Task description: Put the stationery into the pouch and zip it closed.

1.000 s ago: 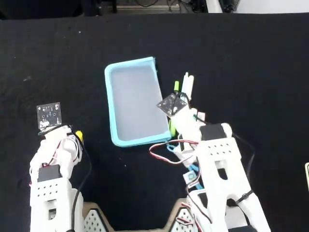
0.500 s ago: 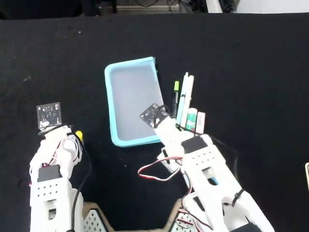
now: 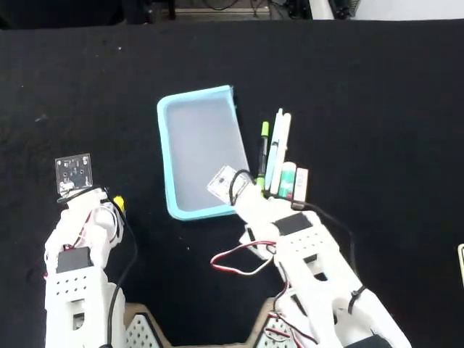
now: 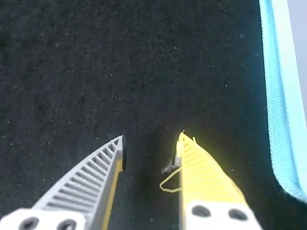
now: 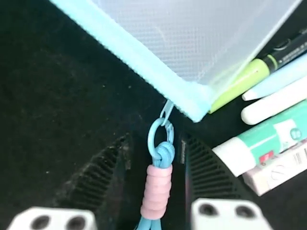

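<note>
A light blue mesh pouch (image 3: 199, 148) lies flat in the middle of the black table. Beside it are a green highlighter (image 3: 262, 145), two pale pens (image 3: 278, 145), a glue stick (image 3: 288, 180) and an eraser (image 3: 301, 183). My right gripper (image 5: 156, 139) is open at the pouch's (image 5: 201, 38) near corner, its fingers either side of the zipper pull (image 5: 160, 158), a blue ring on a cord with a pink bead. The pens (image 5: 273, 96) and glue stick (image 5: 259, 143) lie just beyond one finger. My left gripper (image 4: 149, 139) is open and holds nothing, low over bare cloth near the pouch's edge (image 4: 280, 96).
The left arm (image 3: 80, 239) sits at the near left, the right arm (image 3: 304, 254) at the near centre-right. A small pale object (image 3: 461, 261) shows at the table's right edge. Bare black cloth stretches across the far side and both flanks.
The right arm swung left and back, from over the pens to the pouch's near corner by the zipper pull. The left arm stayed still.
</note>
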You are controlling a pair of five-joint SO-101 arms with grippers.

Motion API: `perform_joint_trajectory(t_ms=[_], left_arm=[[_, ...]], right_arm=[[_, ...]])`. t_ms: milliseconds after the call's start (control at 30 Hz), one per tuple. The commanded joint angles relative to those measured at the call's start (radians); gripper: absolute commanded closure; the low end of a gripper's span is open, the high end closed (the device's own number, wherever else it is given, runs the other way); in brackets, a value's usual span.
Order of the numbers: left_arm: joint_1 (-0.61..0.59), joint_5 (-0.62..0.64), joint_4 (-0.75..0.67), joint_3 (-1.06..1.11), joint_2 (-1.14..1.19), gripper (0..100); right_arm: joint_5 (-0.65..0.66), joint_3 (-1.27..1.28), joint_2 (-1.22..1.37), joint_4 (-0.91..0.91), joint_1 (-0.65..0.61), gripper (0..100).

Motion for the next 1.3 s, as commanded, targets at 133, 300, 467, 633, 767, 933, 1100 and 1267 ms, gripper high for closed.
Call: perform_joint_trajectory(t_ms=[133, 300, 467, 633, 767, 933, 1100, 1267], left_arm=[[0.007, -0.009, -0.012, -0.048, 0.003, 82], [0.008, -0.009, -0.012, -0.048, 0.003, 82], [0.01, -0.009, -0.014, -0.048, 0.003, 82], [0.01, -0.009, -0.014, -0.048, 0.003, 82], [0.01, -0.009, -0.012, -0.048, 0.003, 82], [0.01, -0.009, -0.012, -0.048, 0.003, 82], [0.008, -0.009, -0.008, -0.058, 0.003, 82], [0.008, -0.009, 0.029, -0.09, 0.003, 82]], right_arm=[[0.044, 0.03, -0.027, -0.08, 0.018, 83.6], [0.057, 0.039, -0.031, -0.092, 0.032, 83.6], [0.057, 0.028, -0.027, -0.092, 0.043, 90.0], [0.051, 0.019, -0.027, -0.089, 0.044, 97.7], [0.051, -0.001, -0.033, -0.086, 0.044, 98.8], [0.049, -0.179, -0.035, 0.095, 0.037, 98.8], [-0.003, -0.424, -0.035, 0.288, 0.023, 98.8], [-0.005, -0.575, -0.035, 0.388, -0.149, 98.8]])
